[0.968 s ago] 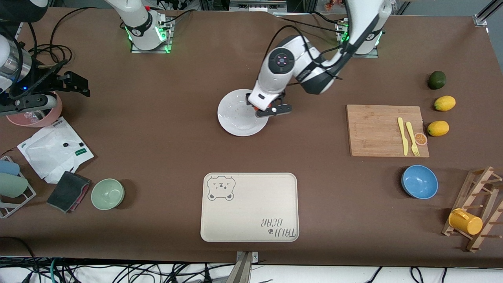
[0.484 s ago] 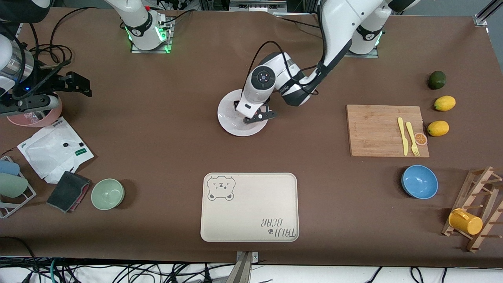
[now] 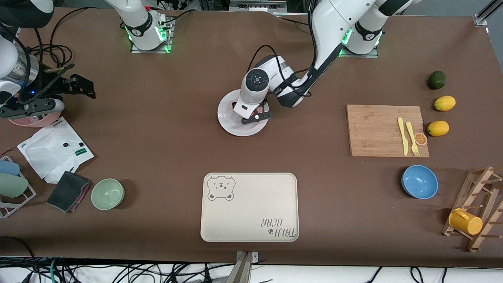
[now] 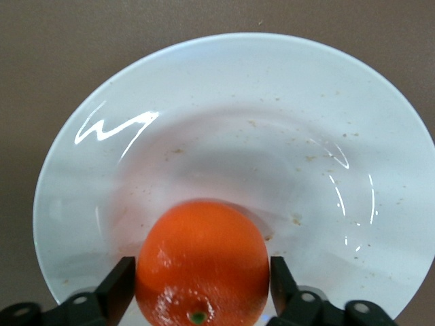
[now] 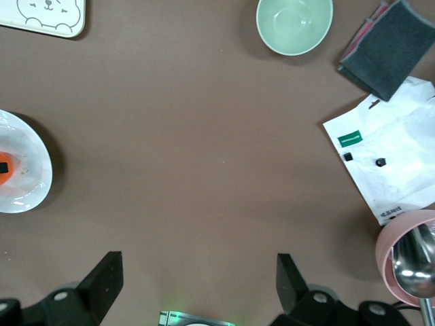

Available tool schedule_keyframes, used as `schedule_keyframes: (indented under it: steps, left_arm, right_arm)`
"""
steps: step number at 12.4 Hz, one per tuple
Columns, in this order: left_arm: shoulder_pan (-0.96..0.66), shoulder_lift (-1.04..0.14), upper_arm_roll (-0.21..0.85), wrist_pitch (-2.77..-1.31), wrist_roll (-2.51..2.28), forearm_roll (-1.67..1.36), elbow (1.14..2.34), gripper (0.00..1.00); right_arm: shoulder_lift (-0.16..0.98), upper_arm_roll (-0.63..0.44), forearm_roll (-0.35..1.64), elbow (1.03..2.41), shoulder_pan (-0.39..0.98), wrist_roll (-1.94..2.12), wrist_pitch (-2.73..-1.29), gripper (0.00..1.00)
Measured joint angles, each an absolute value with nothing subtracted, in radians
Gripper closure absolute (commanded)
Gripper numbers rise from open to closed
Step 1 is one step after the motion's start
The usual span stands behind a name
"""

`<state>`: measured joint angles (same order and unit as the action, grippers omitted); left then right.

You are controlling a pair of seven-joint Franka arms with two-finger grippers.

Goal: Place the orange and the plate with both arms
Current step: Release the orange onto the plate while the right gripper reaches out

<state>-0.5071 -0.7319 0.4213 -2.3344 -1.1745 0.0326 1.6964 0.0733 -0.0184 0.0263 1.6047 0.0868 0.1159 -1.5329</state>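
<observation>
The white plate [image 3: 232, 122] lies at mid-table. The orange [image 4: 202, 261] rests on the plate [image 4: 238, 115], near the middle. My left gripper [image 3: 253, 116] is down over the plate, and in the left wrist view its fingers [image 4: 121, 285] flank the orange with a thin gap on each side, so the left gripper [image 4: 202, 272] is open. My right gripper [image 3: 84, 85] waits at the right arm's end of the table above a pink bowl [image 3: 37, 120]. In its wrist view the right gripper [image 5: 197, 265] stands wide open with nothing between the fingers.
A cream bear tray [image 3: 249, 206] lies nearer the front camera than the plate. Toward the left arm's end lie a cutting board [image 3: 377, 129] with yellow cutlery, two lemons [image 3: 438, 128], and a blue bowl [image 3: 419, 181]. Toward the right arm's end lie a green bowl [image 3: 107, 193], a white bag [image 3: 51, 151] and a dark cloth [image 3: 68, 191].
My left arm came down and carried the orange from above the plate's edge onto the plate, and its fingers parted from it. The right arm barely shifted.
</observation>
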Motion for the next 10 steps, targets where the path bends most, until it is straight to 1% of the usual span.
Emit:
schedule_keyframes:
  steps: [2, 4, 7, 10]
  left_arm:
    - [-0.506, -0.731, 0.418, -2.338, -1.176, 0.033, 1.683, 0.0]
    - [-0.493, -0.717, 0.416, -2.315, -1.177, 0.033, 1.644, 0.0]
    - [-0.438, -0.619, 0.414, -2.166, -1.169, 0.034, 1.612, 0.0]
    - [-0.352, -0.508, 0.41, -1.999, -1.014, 0.035, 1.603, 0.0]
  right_arm:
    - [0.088, -0.018, 0.056, 1.605, 0.087, 0.116, -1.533, 0.0]
    - [0.111, -0.019, 0.143, 1.606, 0.087, 0.116, -1.533, 0.0]
    - [0.16, -0.019, 0.285, 1.622, 0.087, 0.116, -1.561, 0.0]
    - [0.195, -0.003, 0.415, 1.679, 0.087, 0.125, -1.638, 0.0]
